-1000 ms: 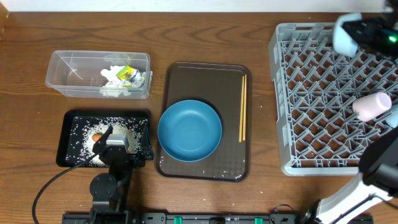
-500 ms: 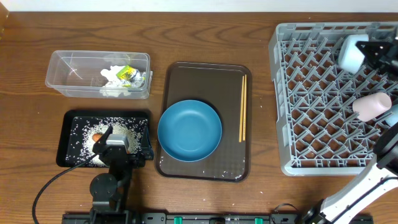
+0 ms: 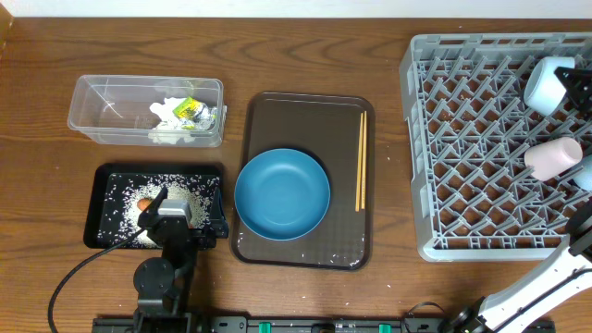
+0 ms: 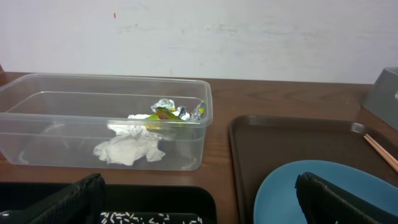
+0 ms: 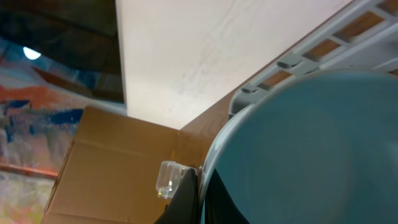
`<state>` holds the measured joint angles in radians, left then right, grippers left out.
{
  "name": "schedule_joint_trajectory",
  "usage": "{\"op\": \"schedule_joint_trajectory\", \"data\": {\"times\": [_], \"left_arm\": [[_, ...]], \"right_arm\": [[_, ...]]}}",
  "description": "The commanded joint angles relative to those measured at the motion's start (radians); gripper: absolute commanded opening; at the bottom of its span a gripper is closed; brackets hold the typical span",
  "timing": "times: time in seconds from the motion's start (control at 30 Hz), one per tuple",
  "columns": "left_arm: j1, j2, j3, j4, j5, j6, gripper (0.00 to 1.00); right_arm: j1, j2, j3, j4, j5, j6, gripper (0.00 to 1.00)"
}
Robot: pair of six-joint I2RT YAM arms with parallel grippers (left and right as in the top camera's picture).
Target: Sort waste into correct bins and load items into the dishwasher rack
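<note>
My right gripper (image 3: 573, 89) is shut on the rim of the light-blue bowl (image 3: 548, 85), holding it over the far right of the grey dishwasher rack (image 3: 462, 157). In the right wrist view the jaws (image 5: 200, 180) pinch that rim (image 5: 298, 149). A pink cup (image 3: 553, 157) lies in the rack. My left gripper (image 3: 182, 215) hangs open over the black tray (image 3: 92, 217), which holds rice (image 3: 120, 194) and a carrot (image 3: 145, 203). The clear tub (image 3: 102, 116) holds tissue (image 4: 130, 149) and a wrapper (image 4: 174, 112). The blue dish (image 3: 282, 194) and chopsticks (image 3: 361, 157) lie on the brown tray.
The brown serving tray (image 3: 305, 120) sits between the bins and the rack. A cardboard box (image 5: 106, 162) and a white wall show beyond the rack in the right wrist view. A cable runs from the left arm's wrist toward the table's front edge.
My right gripper has carried the light-blue bowl rightward and a little toward the front over the rack. The left arm has stayed still.
</note>
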<state>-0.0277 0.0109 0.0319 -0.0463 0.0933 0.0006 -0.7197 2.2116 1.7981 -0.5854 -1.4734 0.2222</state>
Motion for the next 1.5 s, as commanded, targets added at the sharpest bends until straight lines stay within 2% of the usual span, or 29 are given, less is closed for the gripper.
{"op": "schedule_joint_trajectory", "data": {"times": [0.0,0.4,0.63,0.87,1.0,1.2,1.47], "left_arm": [[0.006,-0.006,-0.028,-0.015,-0.004,0.006,0.99],[0.006,-0.006,-0.028,-0.016,-0.004,0.006,0.99],[0.006,-0.006,-0.028,-0.015,-0.004,0.006,1.00],[0.006,-0.006,-0.028,-0.016,-0.004,0.006,0.99],[0.006,-0.006,-0.028,-0.016,-0.004,0.006,0.99],[0.006,-0.006,-0.028,-0.016,-0.004,0.006,0.99],[0.006,-0.006,-0.028,-0.015,-0.004,0.006,0.99]], "right_arm": [[0.024,-0.007,0.003,0.018,-0.069,-0.018,0.01],[0.048,-0.006,0.003,0.034,0.034,-0.010,0.02],[0.048,-0.006,0.003,0.032,0.085,-0.010,0.05],[0.048,-0.001,0.001,0.034,0.094,-0.010,0.05],[0.042,0.000,0.000,0.000,0.161,-0.010,0.04],[0.029,-0.001,0.001,-0.056,0.281,-0.010,0.09],[-0.029,-0.056,0.002,-0.059,0.284,0.035,0.12]]}}
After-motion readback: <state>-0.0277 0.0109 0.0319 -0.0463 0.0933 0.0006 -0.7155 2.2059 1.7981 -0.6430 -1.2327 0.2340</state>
